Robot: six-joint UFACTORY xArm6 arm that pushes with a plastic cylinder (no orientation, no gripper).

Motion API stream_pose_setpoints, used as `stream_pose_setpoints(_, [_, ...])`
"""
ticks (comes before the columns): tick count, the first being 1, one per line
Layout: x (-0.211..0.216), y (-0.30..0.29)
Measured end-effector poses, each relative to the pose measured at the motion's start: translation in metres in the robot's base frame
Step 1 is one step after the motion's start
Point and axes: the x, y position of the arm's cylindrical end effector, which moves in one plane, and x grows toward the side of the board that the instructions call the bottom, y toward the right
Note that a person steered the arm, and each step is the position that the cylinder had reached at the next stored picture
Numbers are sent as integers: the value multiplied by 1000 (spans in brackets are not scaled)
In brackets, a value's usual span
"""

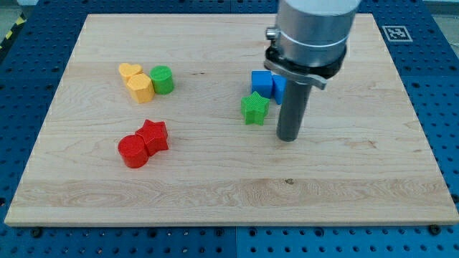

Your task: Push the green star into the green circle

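The green star (254,108) lies right of the board's middle, touching the blue blocks behind it. The green circle (163,79) stands toward the view's left, touching a yellow hexagon (140,87). My tip (287,137) rests on the board just to the right of the green star and slightly below it, a small gap apart. The rod and the arm's grey body rise above it and hide part of the blue blocks.
A blue cube (262,83) and another blue block (279,87), partly hidden by the rod, sit above the star. A yellow heart (130,71) touches the hexagon. A red star (153,135) and red circle (133,151) sit at lower left. The wooden board (229,193) has blue surround.
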Motion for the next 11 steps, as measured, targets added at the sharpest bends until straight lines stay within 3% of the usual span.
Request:
stream_pose_setpoints(3, [-26,-20])
stream_pose_setpoints(11, [-79,-181])
